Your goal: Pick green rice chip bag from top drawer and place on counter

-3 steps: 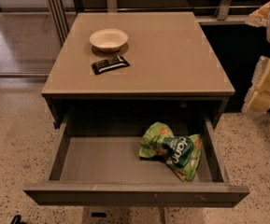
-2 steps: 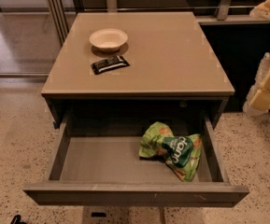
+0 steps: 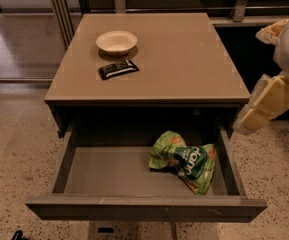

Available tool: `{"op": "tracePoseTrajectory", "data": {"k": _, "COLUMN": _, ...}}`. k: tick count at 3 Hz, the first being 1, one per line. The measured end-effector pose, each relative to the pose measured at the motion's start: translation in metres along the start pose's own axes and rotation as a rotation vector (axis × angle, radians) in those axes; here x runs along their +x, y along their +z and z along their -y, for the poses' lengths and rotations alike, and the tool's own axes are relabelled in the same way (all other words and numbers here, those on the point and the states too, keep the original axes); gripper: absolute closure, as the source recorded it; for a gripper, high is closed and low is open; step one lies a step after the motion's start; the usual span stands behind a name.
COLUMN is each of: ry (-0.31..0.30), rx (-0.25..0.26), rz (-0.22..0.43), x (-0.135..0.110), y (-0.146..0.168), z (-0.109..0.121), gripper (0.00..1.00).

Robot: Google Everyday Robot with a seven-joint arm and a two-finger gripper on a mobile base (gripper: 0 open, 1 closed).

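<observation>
The green rice chip bag (image 3: 184, 160) lies crumpled on the flat grey bottom of the open top drawer (image 3: 109, 176), in its right half near the front. The tan counter (image 3: 184, 59) is the cabinet top above it. My gripper (image 3: 248, 120) hangs at the right edge of the view, beside the cabinet's front right corner. It is above and to the right of the bag and holds nothing that I can see.
A shallow white bowl (image 3: 116, 41) and a small black wrapped bar (image 3: 118, 69) sit on the counter's left rear part. The drawer's front panel (image 3: 144, 209) juts out over speckled floor. Metal rails and dark shelving stand behind the cabinet.
My gripper has moved down and to the left, closer to the cabinet's right front corner. The bag, bowl and bar have not moved.
</observation>
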State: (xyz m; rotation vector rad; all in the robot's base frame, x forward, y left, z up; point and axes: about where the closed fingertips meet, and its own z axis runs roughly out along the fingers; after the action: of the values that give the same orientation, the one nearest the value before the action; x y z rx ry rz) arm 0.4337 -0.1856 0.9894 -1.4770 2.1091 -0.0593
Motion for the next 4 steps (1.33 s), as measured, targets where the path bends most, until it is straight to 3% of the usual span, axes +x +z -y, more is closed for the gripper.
{"op": "tracePoseTrajectory", "data": {"k": 1, "ry": 0.094, "rx": -0.110, "rz": 0.044, "x": 0.003, "y": 0.037, "z": -0.016, "gripper": 0.00}}
{"op": "tracePoseTrajectory", "data": {"k": 2, "ry": 0.147, "rx": -0.215, "rz": 0.065, "x": 0.004, "y": 0.063, "z": -0.037, "gripper": 0.00}}
{"op": "tracePoseTrajectory", "data": {"k": 3, "ry": 0.161, "rx": -0.266, "rz": 0.065, "x": 0.005, "y": 0.077, "z": -0.050, "gripper": 0.00}}
{"op": "tracePoseTrajectory", "data": {"k": 4, "ry": 0.161, "rx": -0.266, "rz": 0.065, "x": 0.005, "y": 0.077, "z": -0.050, "gripper": 0.00}}
